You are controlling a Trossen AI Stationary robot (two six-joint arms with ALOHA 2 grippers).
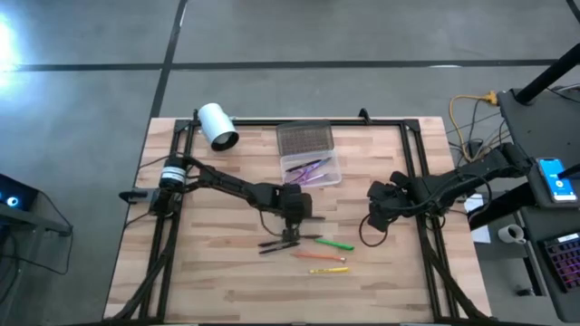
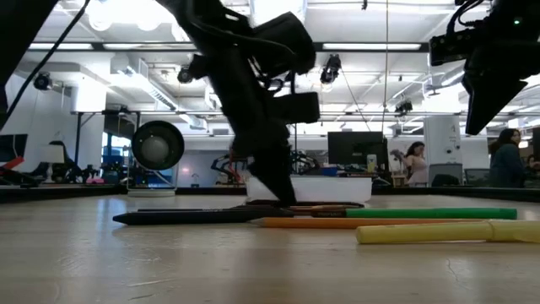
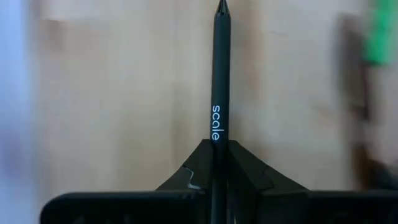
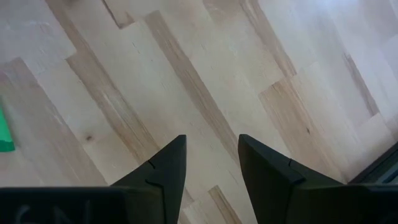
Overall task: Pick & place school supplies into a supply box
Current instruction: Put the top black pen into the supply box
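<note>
the left claw (image 3: 217, 163) is clamped on the black pen (image 3: 218, 81) low on its shaft, so the long free end could swing or slip on lifting. the pen is held just over the desk (image 1: 217, 272) at frame centre, below the supply box (image 1: 311, 163). the right claw (image 4: 211, 163) hangs open at right.

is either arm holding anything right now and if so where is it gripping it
The left gripper is shut on the black pen, near one end, the rest pointing forward. The right gripper hangs open over bare table, holding nothing.
</note>
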